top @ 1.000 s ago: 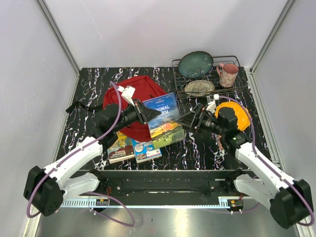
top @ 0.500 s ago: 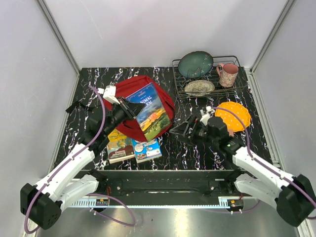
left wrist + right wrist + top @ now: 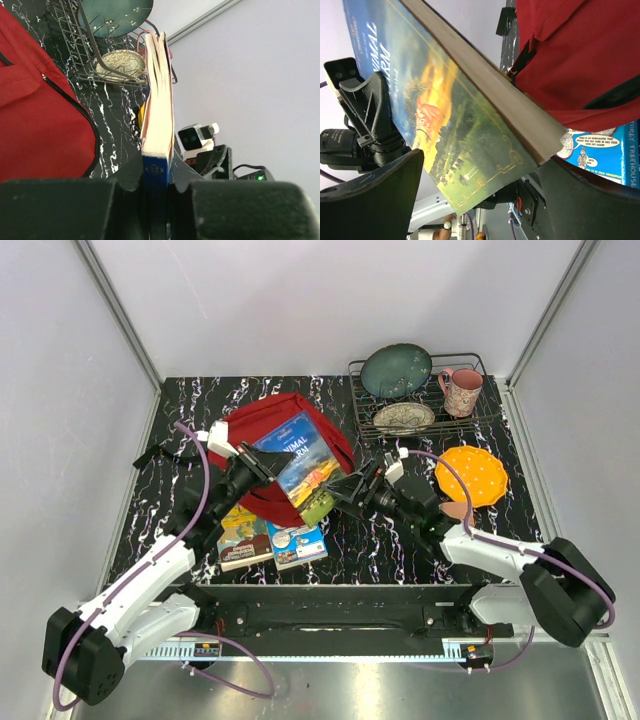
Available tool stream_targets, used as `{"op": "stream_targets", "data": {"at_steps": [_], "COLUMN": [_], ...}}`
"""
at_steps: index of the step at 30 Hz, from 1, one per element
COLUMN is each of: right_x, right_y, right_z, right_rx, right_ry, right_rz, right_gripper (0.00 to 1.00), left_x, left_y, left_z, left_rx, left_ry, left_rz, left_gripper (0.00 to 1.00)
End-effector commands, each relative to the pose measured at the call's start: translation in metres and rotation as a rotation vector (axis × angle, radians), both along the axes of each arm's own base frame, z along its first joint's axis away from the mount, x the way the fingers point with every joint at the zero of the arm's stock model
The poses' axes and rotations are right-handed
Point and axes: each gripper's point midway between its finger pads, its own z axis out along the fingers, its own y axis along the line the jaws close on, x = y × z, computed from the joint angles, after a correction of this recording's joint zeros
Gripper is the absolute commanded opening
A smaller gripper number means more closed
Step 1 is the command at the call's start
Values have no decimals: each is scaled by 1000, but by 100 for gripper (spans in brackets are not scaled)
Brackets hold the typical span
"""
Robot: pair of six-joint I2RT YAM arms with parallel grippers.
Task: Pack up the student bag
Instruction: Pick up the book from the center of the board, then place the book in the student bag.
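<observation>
Since half a second ago, brings right gripper (image 3: 352,486) up from bare tabletop to the lower right corner of the book (image 3: 300,462); keeps book about where it was, over the bag. Finds bag (image 3: 250,422) lying at middle back of the black marbled table (image 3: 180,400), left of the rack (image 3: 488,416), red fabric bunched, a dark zip line crossing it in the left wrist view. Holds book tilted above bag's near side, cover turned up toward the top camera, one edge pinched between the fingers of left gripper (image 3: 262,466); shows it edge-on in the left wrist view, seated tight between the two pads. Spreads right gripper wide, one finger on each side of the book's corner, clamping nothing; cannot tell whether either finger touches the cover. Leaves two more books (image 3: 272,538) flat on table just in front of bag, side by side. Keeps teal bowl (image 3: 396,370), patterned plate (image 3: 404,417) and pink mug (image 3: 460,391) in rack at back right, orange plate (image 3: 478,472) on table just in front of it.
</observation>
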Motion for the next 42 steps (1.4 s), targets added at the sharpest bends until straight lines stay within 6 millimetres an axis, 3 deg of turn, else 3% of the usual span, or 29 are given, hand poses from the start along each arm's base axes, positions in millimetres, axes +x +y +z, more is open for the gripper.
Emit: {"op": "stream_targets", "data": {"at_steps": [1,5,14,16,23,25,26,27,28,29,30,31,32,33,34,35,36,38,39,41,42], "right_x": [4,4,5,5,2,1,1,5,2,3,10,6,8,15,11,11,12,6,3,-1,-6], "right_y": [9,12,18,17,14,10,8,6,-1,-6,-15,-27,-36,-54,-70,-81,-102,-128,-145,-168,-178], "right_z": [31,36,62,68,80,82,79,66,75,71,48,60,59,35,47,48,30,38,24,33,23], "right_rx": [147,175,287,309,314,296,272,218,213,171,72,63,20,-89,-92,-124,-214,-240,-317,-337,-394], "right_ry": [-64,-77,-149,-167,-207,-209,-216,-178,-195,-199,-137,-158,-157,-93,-117,-117,-73,-73,-39,-44,-15], "right_rz": [-16,-11,16,17,15,0,-10,-40,-59,-83,-147,-185,-225,-315,-363,-404,-484,-566,-621,-698,-712], "right_gripper": [99,99,93,83,27,8,2,0,0,0,0,0,0,0,0,0,0,0,0,0,0], "left_x": [2,3,1,0,-3,-4,-4,-5,-5,-5,-5,-5,-3,-3,-2,0,0,1,4,4,8], "left_y": [5,5,1,1,2,3,3,4,4,5,6,7,9,12,13,14,14,9,4,-7,-14], "left_z": [59,65,46,43,30,21,17,14,10,6,0,-5,-9,-15,-19,-19,-28,-33,-38,-43,-49], "left_rx": [-164,-189,-239,-245,-219,-174,-152,-118,-53,-7,59,151,211,287,373,417,479,579,615,687,729], "left_ry": [-136,-144,-91,-88,-65,-56,-54,-41,-62,-65,-39,-74,-75,-51,-85,-100,-76,-117,-99,-131,-113], "left_rz": [30,33,10,5,9,8,9,11,6,4,5,-10,-9,-16,-34,-41,-70,-143,-185,-263,-296], "left_gripper": [0,0,0,0,0,14,33,45,56,76,83,87,91,96,98,99,99,99,99,99,99]}}
